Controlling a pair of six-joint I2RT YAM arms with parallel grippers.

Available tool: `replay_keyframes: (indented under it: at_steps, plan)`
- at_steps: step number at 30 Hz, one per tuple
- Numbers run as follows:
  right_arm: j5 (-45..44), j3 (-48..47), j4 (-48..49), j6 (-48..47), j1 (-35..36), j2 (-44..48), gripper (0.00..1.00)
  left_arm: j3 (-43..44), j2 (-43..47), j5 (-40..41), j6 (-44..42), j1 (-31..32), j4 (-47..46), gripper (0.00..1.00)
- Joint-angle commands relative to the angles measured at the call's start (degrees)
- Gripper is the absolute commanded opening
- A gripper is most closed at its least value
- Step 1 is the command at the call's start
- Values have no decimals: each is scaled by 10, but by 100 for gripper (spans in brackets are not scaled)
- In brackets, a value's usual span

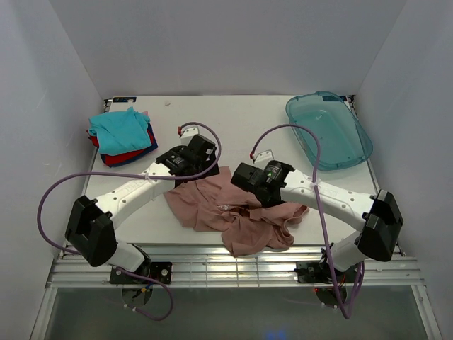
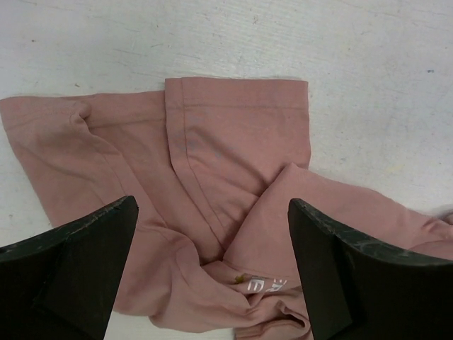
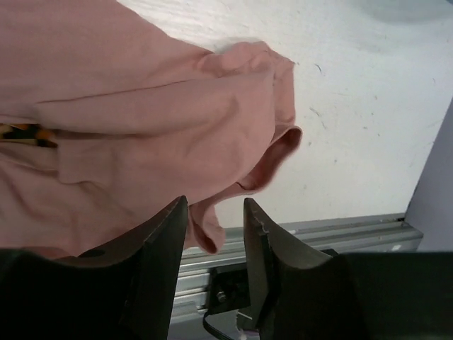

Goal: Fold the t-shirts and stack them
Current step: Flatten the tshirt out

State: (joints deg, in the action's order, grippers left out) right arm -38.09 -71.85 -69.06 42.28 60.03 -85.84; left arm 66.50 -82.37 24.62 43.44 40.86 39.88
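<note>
Top external: pink t-shirt (image 1: 205,205) reaches near edge of table (image 1: 226,120).

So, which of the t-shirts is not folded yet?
The dusty-pink t-shirt, lying crumpled at the near edge. The others sit folded in a pile at the far left corner, the teal one on top.

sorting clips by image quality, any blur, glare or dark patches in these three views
Top external: soft, even light with only faint shadows, and a mild sheen on the plastic tray. Left wrist: the pink shirt is sharp and evenly lit, while the left fingers are near-black with little detail. Right wrist: the shirt is slightly soft, and the right fingers are dark and blurry along the bottom edge.
</note>
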Motion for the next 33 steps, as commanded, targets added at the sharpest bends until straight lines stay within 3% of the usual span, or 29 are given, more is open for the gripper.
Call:
replay_keyframes:
  at_steps: [1, 8, 10, 16, 24, 33]
  plan:
    - [-1, -70, 46, -5, 2, 16, 44, -3, -12, -27, -25, -17, -35, 98]
    - [25, -72, 55, -4, 3, 49, 44, -62, -31, -41, -49, -37, -146, 93]
    - [28, -57, 63, 7, 2, 79, 43, -73, -40, -36, -56, -39, -168, 79]
    - [39, -5, 71, 33, 2, 147, 41, -66, -96, -37, -71, -56, -191, 57]
    - [38, 7, 43, 53, 2, 182, 40, -44, -155, -12, -37, -75, -152, 57]
    - [42, 3, 38, 52, 2, 172, 40, -39, -177, -41, -53, -82, -183, 57]
